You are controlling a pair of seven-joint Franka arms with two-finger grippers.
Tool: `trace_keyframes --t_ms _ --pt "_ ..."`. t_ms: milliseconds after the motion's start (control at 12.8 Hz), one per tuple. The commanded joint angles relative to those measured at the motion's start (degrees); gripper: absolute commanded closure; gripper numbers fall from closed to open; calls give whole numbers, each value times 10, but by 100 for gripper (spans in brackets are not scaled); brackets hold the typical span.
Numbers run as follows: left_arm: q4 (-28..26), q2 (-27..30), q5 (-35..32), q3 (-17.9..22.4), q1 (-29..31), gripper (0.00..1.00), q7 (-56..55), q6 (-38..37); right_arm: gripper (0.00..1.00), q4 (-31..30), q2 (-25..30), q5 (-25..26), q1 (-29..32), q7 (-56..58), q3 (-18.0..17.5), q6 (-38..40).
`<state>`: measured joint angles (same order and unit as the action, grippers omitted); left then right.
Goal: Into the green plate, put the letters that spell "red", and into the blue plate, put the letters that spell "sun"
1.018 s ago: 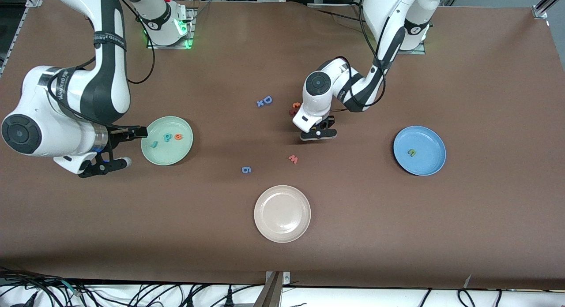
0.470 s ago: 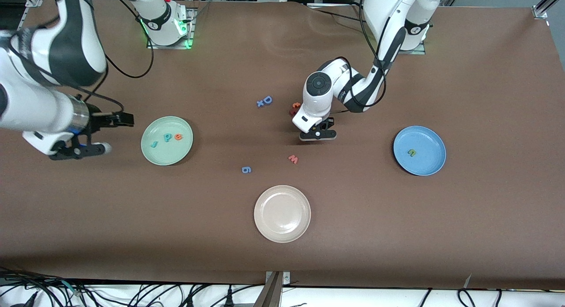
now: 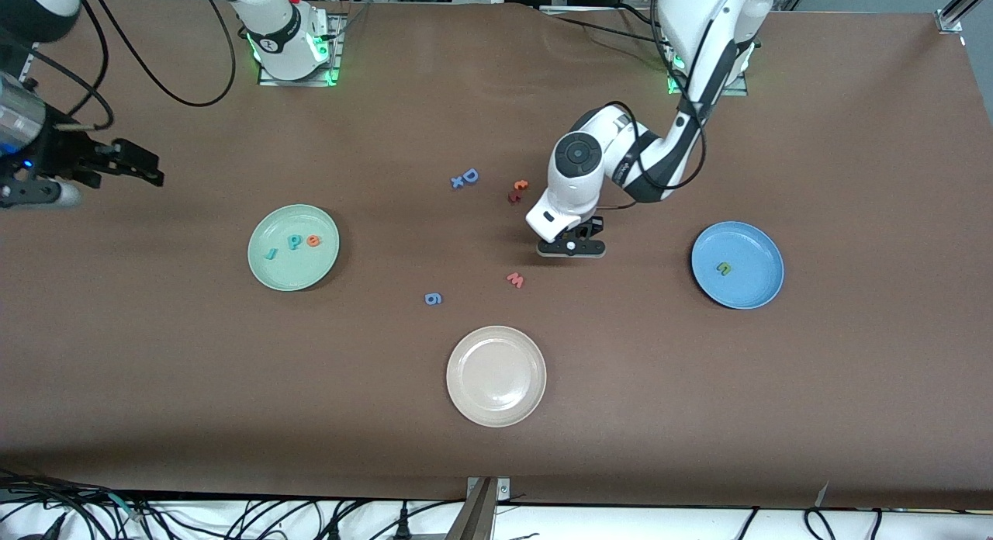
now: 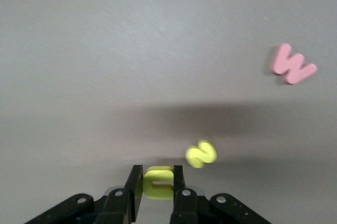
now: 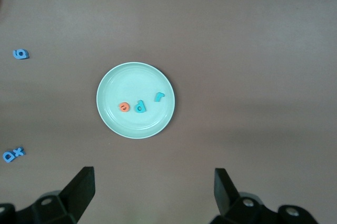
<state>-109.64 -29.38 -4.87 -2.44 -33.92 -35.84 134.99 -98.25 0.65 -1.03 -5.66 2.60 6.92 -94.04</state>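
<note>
From the front I see the left gripper (image 3: 572, 247) low over bare table between the red "w" (image 3: 515, 279) and the blue plate (image 3: 764, 292), which holds one green letter (image 3: 723, 268); its catch is hidden. The right gripper (image 3: 85, 171), spread wide, waits at its table end. The left wrist view shows the fingers (image 4: 178, 184) pinching a yellow foam letter (image 4: 158, 182) by its edges. It looks light and squashy, its shape half hidden; another yellow letter (image 4: 200, 154) lies just beside. The right wrist view shows "r" (image 5: 159, 96), "d" (image 5: 140, 107) and "e" (image 5: 124, 107) in the green plate (image 5: 113, 124).

A robotics lab: two arms bolted to a brown table (image 3: 853, 136), cables trailing.
</note>
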Motion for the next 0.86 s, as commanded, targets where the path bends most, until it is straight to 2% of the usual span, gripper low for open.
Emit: trace_keyframes --t_ms 0,78,470,626,783 --pt "-22 42 -8 8 48 93 118 -36 0 -14 14 7 55 0 -43 -4" --pt "-26 54 -8 15 68 93 173 -47 0 -14 15 9 67 1 -66 -3" --pt "-32 78 -7 87 151 90 489 -62 0 -16 25 8 65 0 -66 -3" --pt "-33 75 -7 113 171 89 573 -62 0 -16 26 11 57 0 -66 -3" --pt "-45 68 -7 118 199 87 629 -58 0 -16 28 11 57 0 -63 -3"
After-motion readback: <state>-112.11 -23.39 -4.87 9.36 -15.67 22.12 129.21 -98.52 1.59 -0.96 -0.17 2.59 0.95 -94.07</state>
